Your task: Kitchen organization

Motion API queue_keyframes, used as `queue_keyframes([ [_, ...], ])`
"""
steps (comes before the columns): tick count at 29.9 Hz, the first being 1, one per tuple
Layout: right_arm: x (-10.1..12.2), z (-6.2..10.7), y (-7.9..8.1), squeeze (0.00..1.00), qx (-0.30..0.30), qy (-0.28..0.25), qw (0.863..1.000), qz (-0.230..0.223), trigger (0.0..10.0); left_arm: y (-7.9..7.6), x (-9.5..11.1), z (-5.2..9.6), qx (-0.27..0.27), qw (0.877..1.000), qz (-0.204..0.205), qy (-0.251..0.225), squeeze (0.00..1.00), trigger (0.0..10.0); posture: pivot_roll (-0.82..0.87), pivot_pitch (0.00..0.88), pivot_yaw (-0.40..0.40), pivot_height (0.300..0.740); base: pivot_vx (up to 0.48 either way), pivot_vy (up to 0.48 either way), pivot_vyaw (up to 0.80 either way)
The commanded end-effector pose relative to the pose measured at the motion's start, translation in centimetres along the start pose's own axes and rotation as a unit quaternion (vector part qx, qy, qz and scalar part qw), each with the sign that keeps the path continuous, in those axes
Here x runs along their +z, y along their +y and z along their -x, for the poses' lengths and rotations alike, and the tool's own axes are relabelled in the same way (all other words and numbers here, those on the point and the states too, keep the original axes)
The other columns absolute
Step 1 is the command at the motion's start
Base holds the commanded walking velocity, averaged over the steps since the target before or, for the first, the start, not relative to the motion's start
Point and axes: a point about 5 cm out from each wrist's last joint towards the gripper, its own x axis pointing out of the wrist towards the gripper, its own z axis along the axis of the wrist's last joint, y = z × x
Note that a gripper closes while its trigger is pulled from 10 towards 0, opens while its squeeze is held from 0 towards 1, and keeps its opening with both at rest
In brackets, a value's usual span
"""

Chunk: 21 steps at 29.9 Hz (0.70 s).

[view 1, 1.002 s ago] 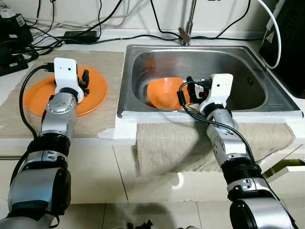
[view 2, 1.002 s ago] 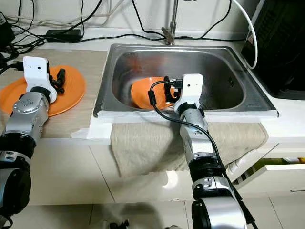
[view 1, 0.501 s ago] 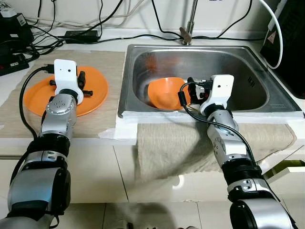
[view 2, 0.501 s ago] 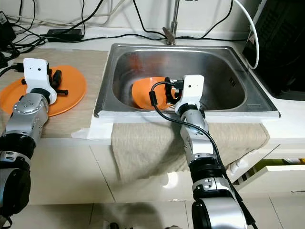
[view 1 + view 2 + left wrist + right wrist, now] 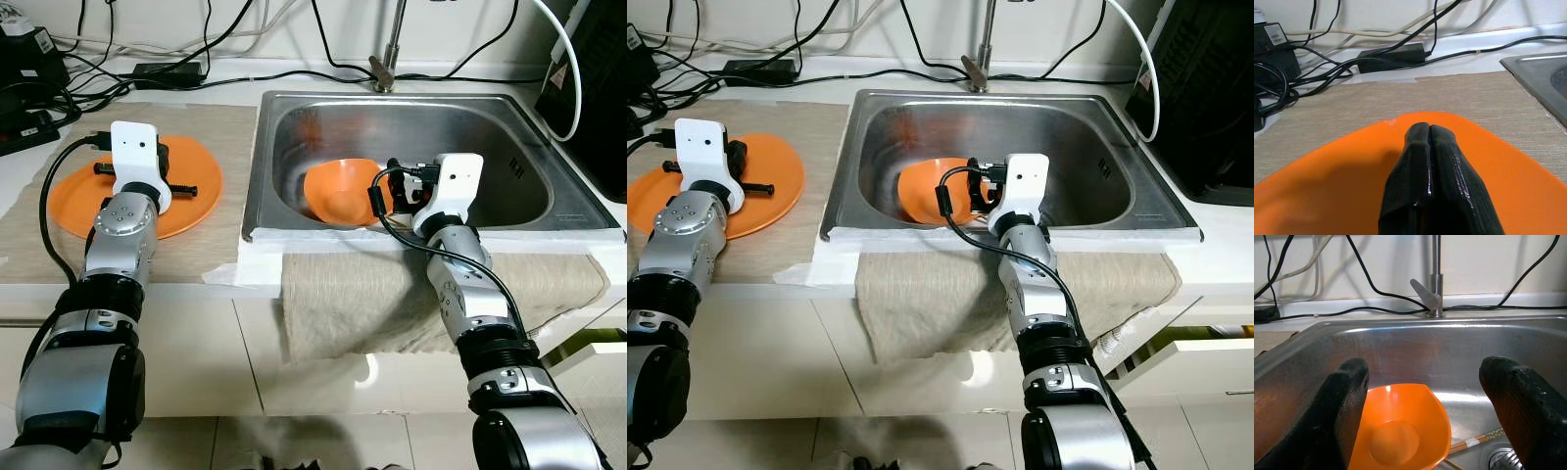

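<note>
An orange bowl (image 5: 340, 192) lay in the stainless sink (image 5: 509, 117), tipped so that its hollow faced the near right and its long axis ran roughly left to right across the basin's left half. A chopstick (image 5: 1474, 442) lay beside it on the sink floor, pointing from the bowl's rim toward the drain (image 5: 1504, 459). The right gripper (image 5: 1427, 416) hung over the near wall of the sink with its two black fingers spread wide and released, the bowl sitting low between them and a little to the left, not touched. To the right of the bowl the basin floor stretched bare to the far right wall, and the faucet (image 5: 389, 61) stood at the far rim. On the counter to the left an orange plate (image 5: 201, 181) rested on a beige mat (image 5: 225, 127), near the sink's left edge. The left gripper (image 5: 1430, 134) sat over the plate's middle with its fingers clenched together on nothing. Black cables (image 5: 88, 83) crowded the far left counter, and a beige cloth (image 5: 338, 299) hung over the near counter edge.
</note>
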Motion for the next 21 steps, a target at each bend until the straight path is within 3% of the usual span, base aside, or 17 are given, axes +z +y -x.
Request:
queue_keyframes([
  [1,0.35,-0.04,-0.23,0.0,-0.003,-0.004,1.0,-0.003,10.0,0.26,0.8,-0.34,0.005,1.0,-0.01,-0.005,0.0,4.6,0.01,0.0,0.013,0.74,0.0,0.0,0.0],
  [2,0.35,-0.03,-0.24,0.0,-0.003,-0.004,1.0,-0.003,10.0,0.29,0.81,-0.34,0.005,1.0,-0.013,-0.005,0.0,4.6,0.01,0.0,0.013,0.74,0.0,0.0,0.0],
  [3,0.34,-0.01,-0.26,0.0,-0.003,-0.004,1.0,-0.003,10.0,0.38,0.82,-0.33,0.009,1.0,-0.014,-0.005,1.0,5.2,0.0,0.0,0.014,0.74,0.0,0.0,0.0],
  [4,0.32,0.0,-0.27,0.0,-0.003,-0.004,1.0,-0.003,10.0,0.42,0.82,-0.33,0.009,1.0,-0.014,-0.006,1.0,6.2,0.0,0.0,0.014,0.74,0.0,0.0,0.0],
  [5,0.28,0.03,-0.28,0.0,-0.003,-0.003,1.0,-0.003,10.0,0.43,0.83,-0.33,0.009,1.0,-0.013,-0.006,1.0,10.0,0.0,0.0,0.013,0.74,0.0,0.0,0.0],
  [21,0.22,0.14,-0.39,0.0,-0.005,-0.002,1.0,-0.002,10.0,0.27,0.76,-0.33,0.006,1.0,-0.009,-0.005,1.0,10.0,0.0,0.0,0.012,0.74,0.0,0.0,0.0],
])
